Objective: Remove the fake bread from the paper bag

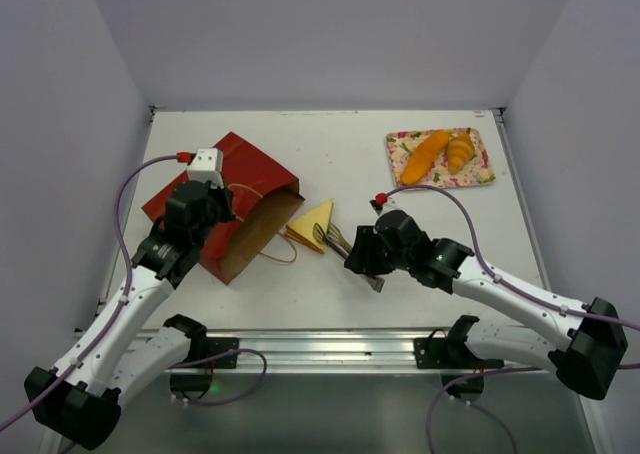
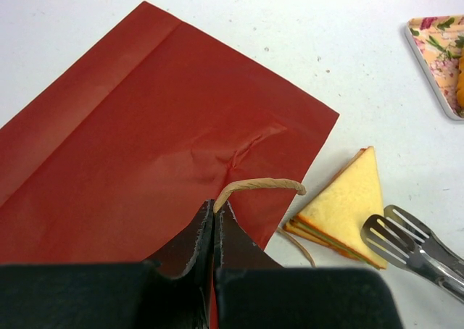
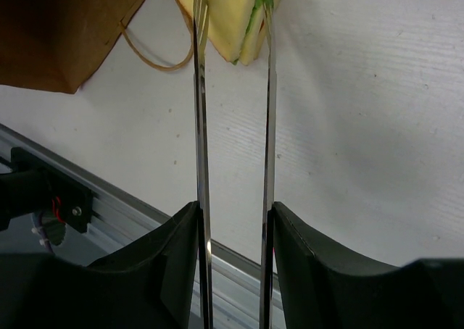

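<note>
The red paper bag (image 1: 235,179) lies flat on the left of the table, its brown mouth (image 3: 65,32) turned toward the middle. My left gripper (image 2: 215,207) is shut on one tan loop handle (image 2: 261,185) at the mouth. The fake bread, a triangular sandwich (image 1: 312,224), lies on the table just outside the mouth. My right gripper (image 3: 233,209) holds metal tongs (image 3: 199,126). The tongs' slotted tips (image 2: 409,246) reach the sandwich (image 3: 235,17), one blade on each side of its corner. The sandwich (image 2: 348,202) rests flat.
A pink-flowered tray (image 1: 395,164) at the back right holds an orange loaf (image 1: 425,156) and a croissant (image 1: 460,152). Its corner (image 2: 435,61) shows in the left wrist view. A second handle loop (image 3: 148,53) lies on the table by the bag mouth. The metal rail (image 3: 130,213) marks the near edge.
</note>
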`<state>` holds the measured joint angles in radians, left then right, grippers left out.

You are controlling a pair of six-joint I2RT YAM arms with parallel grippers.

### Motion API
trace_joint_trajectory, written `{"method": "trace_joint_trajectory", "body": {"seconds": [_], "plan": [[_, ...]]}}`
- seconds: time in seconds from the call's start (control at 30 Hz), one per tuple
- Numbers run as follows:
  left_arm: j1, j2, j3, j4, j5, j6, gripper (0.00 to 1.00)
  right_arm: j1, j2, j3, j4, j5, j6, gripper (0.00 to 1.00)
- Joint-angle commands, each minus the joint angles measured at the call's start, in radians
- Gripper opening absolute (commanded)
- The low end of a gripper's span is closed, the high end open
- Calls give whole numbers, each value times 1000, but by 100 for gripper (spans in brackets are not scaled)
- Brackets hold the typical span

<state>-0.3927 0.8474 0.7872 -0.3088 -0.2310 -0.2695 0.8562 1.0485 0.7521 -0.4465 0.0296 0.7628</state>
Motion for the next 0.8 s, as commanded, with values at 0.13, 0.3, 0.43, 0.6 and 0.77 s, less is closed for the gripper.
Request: {"method": "trace_joint_trajectory", "body": {"seconds": [0.13,0.3,0.43,0.6,0.77], "plan": [[9,-18,-5,36,1,3,0,-13,36,-25,118,-60,-2,47],[9,-18,-6,36,2,3,0,-13,27,-36,129,-69,-3,34],[11,-18,-5,36,1,3,0,-14,-2,-25,120,-56,-6,25],[9,-18,-6,36,1,3,0,-25,-56,29,34,7,-36,24],[9,-18,-6,36,1,3,0,-65,-67,137,-92,87,-94,19]]}}
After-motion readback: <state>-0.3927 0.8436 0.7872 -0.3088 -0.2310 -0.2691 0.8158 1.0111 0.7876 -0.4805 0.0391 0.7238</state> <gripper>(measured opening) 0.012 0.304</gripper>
